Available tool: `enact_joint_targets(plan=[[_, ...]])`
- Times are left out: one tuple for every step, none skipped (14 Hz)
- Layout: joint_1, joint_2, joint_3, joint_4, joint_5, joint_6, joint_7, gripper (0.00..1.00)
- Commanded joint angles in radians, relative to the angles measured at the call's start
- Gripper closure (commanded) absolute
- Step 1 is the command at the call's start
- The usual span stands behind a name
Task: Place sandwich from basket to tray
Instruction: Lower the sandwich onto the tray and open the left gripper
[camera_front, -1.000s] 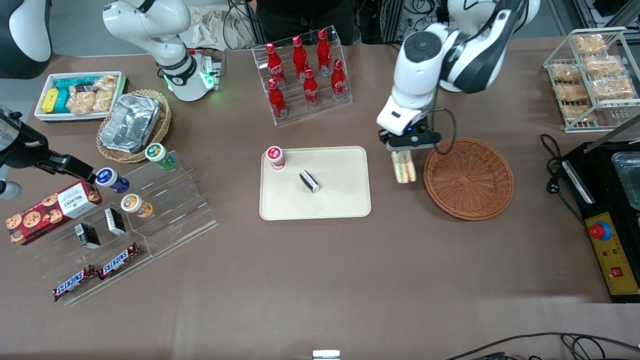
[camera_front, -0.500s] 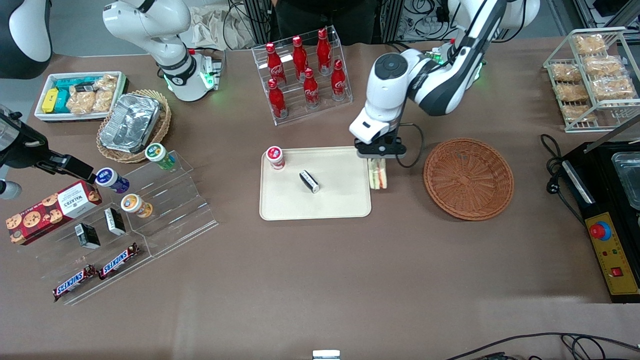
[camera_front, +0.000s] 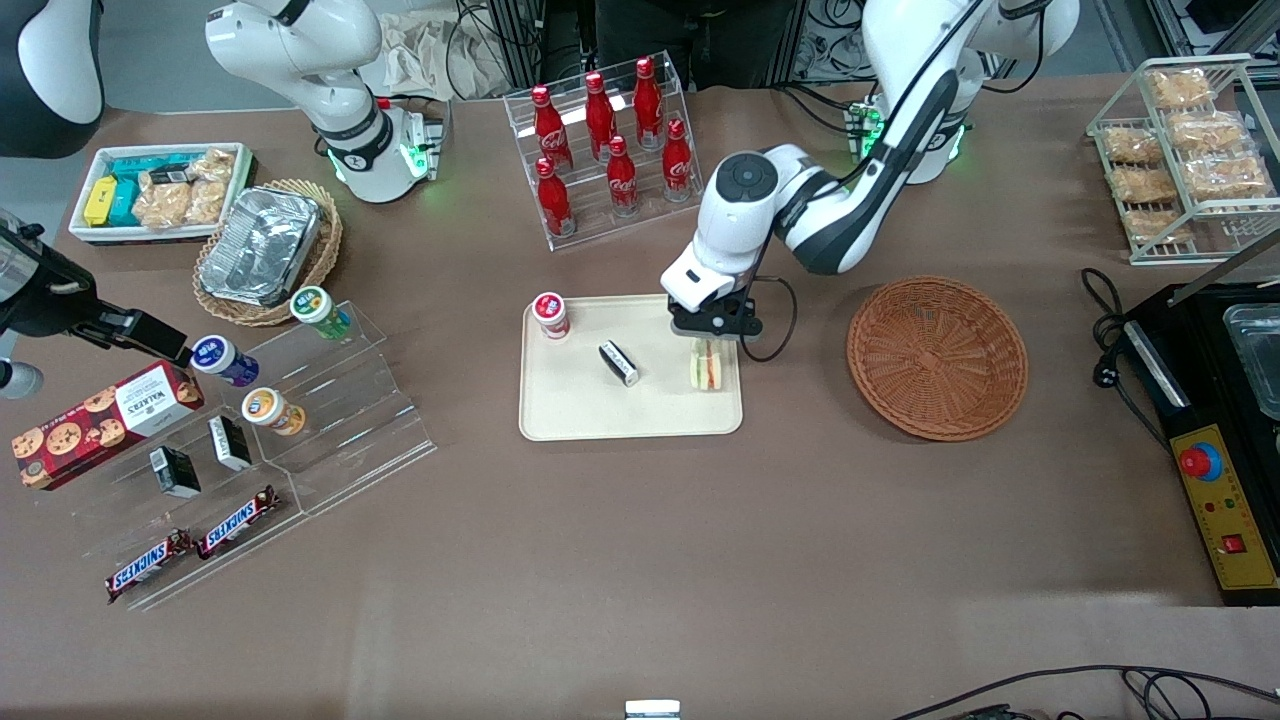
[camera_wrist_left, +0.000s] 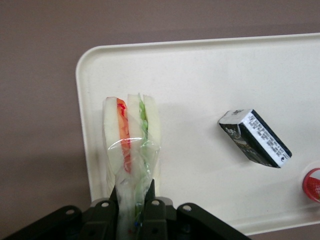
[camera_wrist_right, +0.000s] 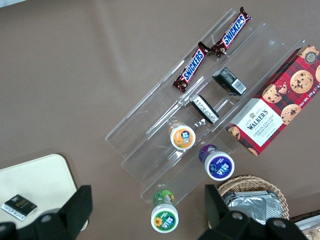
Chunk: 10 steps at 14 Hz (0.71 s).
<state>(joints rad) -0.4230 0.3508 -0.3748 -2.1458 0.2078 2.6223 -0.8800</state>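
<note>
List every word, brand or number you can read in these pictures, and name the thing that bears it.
"SNICKERS": two bars on the clear stand.
"WALKERS": red cookie box.
Coca-Cola script: red bottles, barely legible.
Small black box on the tray: print too small.
Sandwich, held in the gripper over the tray: no text.

Sandwich (camera_wrist_left: 131, 131): soft matt white bread; clear glossy film wrap around it, crinkled where the gripper (camera_wrist_left: 134, 196) closes on it. Gripper of matt black plastic, with small metal screws. Tray (camera_front: 580, 410): smooth cream plastic, dull sheen. Basket (camera_front: 938, 357): rough reddish-brown woven wicker. Small black box (camera_wrist_left: 254, 137) on the tray: glossy printed card. Table (camera_front: 640, 560): matt brown covering. Bottle rack (camera_front: 603, 150): clear glossy acrylic.
</note>
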Motion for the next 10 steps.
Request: enact_joint_targets(plan=[[-0.078,0.053,0.08,0.046,0.024,0.03,-0.03,1.0],[-0.097,0.051,0.105,0.046,0.025,0.032,-0.033,1.0],[-0.097,0.051,0.109,0.044,0.027,0.032,-0.033,1.0],[-0.097,0.05,0.111,0.043,0.027,0.032,-0.033,1.0],[-0.097,0.051,0.111,0.04,0.028,0.032,-0.033,1.0],[-0.097,0.051,0.112,0.038,0.028,0.033,-0.031,1.0],[-0.096,0.053,0.112,0.037,0.033,0.038,-0.028,0.94],[-0.094,0.053,0.117,0.035,0.054,0.039,-0.033,0.62],[-0.094,0.056,0.119,0.035,0.065,0.041,-0.033,0.26],[-0.094,0.057,0.119,0.035,0.065,0.048,-0.034,0.11]])
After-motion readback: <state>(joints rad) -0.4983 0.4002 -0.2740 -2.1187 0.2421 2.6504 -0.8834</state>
